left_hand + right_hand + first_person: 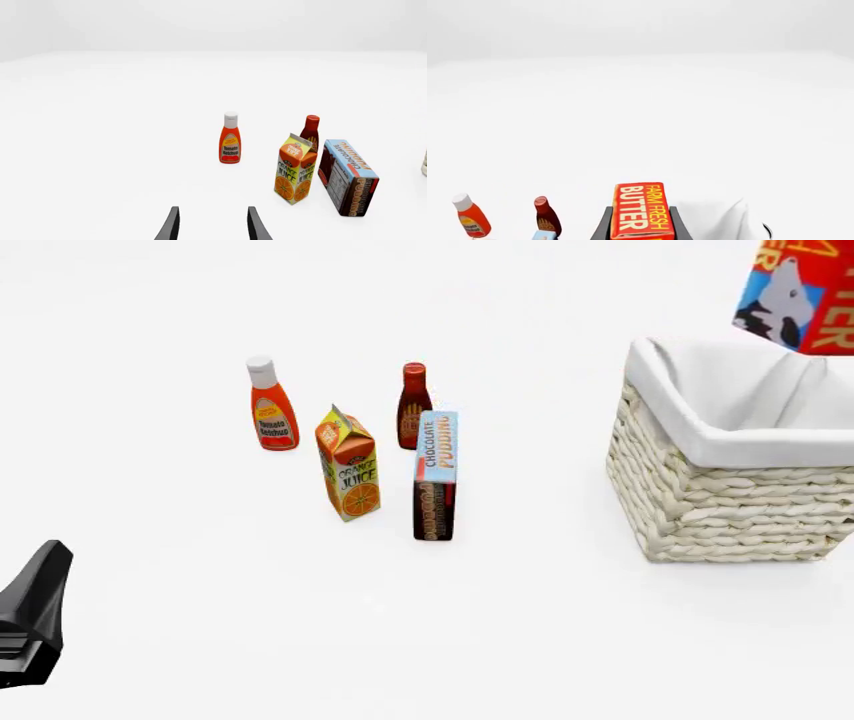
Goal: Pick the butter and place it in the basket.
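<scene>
Idle at the near edge, left gripper (212, 225) has its jaws apart, holding nothing. Right gripper (639, 225) clamps the butter (642, 211) between its jaws, above the basket (721, 510); lower it, then release.

White table (534, 640) carries basket (721, 510), two bottles, two cartons.

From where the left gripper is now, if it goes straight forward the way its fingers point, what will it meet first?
Probably the tomato ketchup bottle, standing almost in line with the open left gripper across bare table. The orange juice carton stands nearer but off to one side, so it would likely be passed. Depth is hard to judge here.
</scene>
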Controlling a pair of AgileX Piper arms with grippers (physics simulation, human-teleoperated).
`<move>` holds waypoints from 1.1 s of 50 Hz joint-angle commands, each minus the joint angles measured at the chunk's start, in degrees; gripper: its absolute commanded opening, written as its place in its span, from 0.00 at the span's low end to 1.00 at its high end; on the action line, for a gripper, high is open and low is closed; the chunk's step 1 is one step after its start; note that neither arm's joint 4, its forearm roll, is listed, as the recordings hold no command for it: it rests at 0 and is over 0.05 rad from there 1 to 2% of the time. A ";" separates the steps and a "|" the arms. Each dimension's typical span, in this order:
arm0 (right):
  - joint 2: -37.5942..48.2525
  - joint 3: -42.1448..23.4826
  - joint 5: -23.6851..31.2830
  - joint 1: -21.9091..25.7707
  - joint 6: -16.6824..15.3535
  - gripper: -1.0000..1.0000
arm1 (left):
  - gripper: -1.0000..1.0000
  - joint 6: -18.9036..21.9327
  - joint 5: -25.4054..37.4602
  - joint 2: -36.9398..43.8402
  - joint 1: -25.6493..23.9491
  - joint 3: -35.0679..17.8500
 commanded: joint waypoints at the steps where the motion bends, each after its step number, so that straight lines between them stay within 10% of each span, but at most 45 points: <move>1: -1.84 1.26 -3.12 -1.24 0.73 0.00 | 1.00 0.00 0.00 0.00 0.00 0.00; 55: 2.46 7.35 -16.34 -3.30 0.67 0.00 | 1.00 0.00 0.00 0.00 0.00 0.00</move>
